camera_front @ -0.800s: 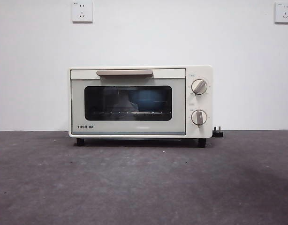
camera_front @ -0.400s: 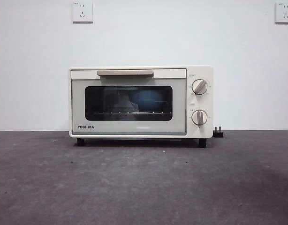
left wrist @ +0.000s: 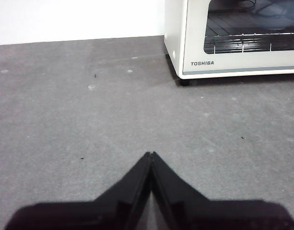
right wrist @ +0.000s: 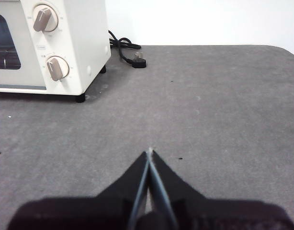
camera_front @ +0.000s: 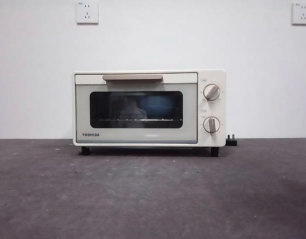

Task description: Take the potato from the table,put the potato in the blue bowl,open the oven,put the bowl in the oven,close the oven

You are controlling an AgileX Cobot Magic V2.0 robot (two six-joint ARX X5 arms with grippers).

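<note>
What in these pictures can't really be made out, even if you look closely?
- Potato: no view shows it; the dark glass of the oven reveals only a dim blue shape, likely the blue bowl.
- Knob markings: too small in the front view.
- Plug: its cord runs behind the oven in the right wrist view.
- Left tool, right tool: absent from the front view.
</note>
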